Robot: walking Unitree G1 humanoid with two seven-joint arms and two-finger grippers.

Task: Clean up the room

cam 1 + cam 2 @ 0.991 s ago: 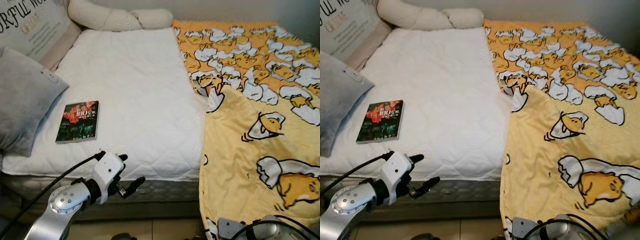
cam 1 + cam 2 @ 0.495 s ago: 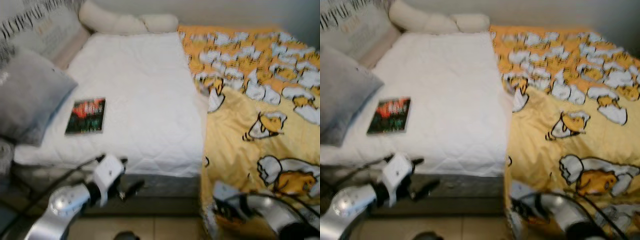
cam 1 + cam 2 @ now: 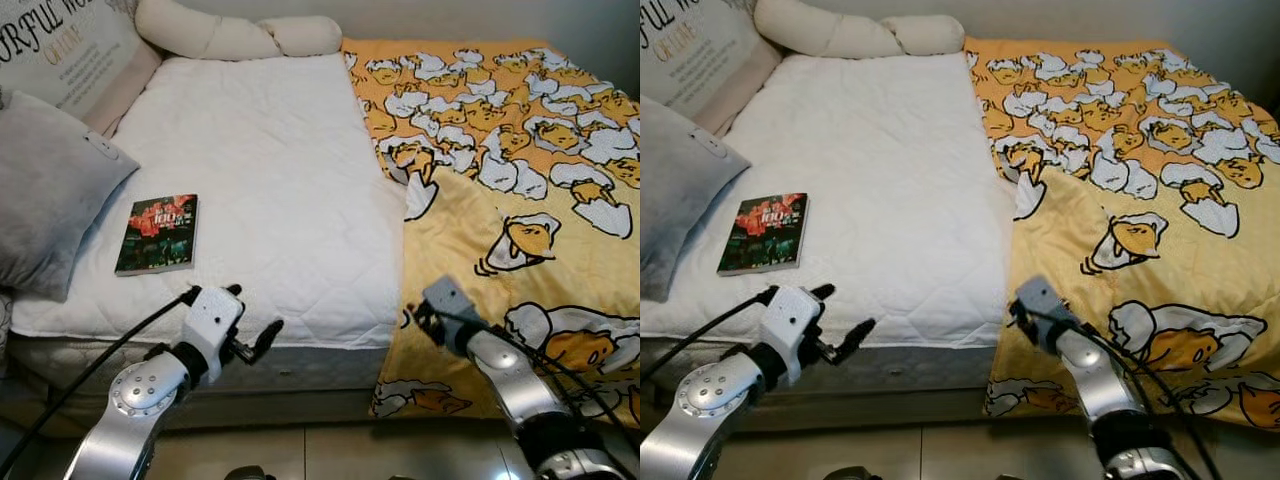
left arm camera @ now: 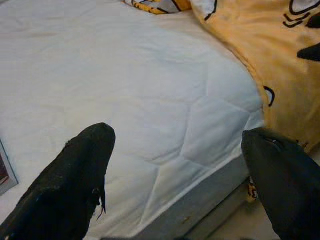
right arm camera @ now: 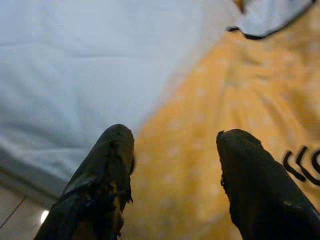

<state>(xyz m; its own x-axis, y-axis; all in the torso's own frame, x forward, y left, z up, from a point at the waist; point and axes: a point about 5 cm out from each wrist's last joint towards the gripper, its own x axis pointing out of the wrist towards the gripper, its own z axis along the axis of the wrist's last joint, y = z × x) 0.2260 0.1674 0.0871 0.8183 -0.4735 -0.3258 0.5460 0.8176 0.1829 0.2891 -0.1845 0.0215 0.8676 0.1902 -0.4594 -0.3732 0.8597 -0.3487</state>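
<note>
Bed (image 3: 270,190) with a white quilted mattress, bare on the robot's left half. Yellow blanket (image 3: 520,200) with a cartoon egg print covers the right half and hangs over the front edge toward the floor.

Book (image 3: 157,234) lies flat on the mattress near the front left, just beside the grey pillow (image 3: 45,195), which leans at the left edge. A printed cushion (image 3: 65,45) and a long cream bolster (image 3: 235,38) sit at the head end.

Left gripper (image 3: 250,325) hovers at the front edge of the mattress, below and right of the book, not touching it. Fingers (image 4: 75,175) spread wide, nothing between them.

Right gripper (image 3: 418,318) is at the hanging blanket edge, right by the mattress corner. Fingers (image 5: 107,175) are parted with yellow fabric showing between them; no grip on it visible.
</note>
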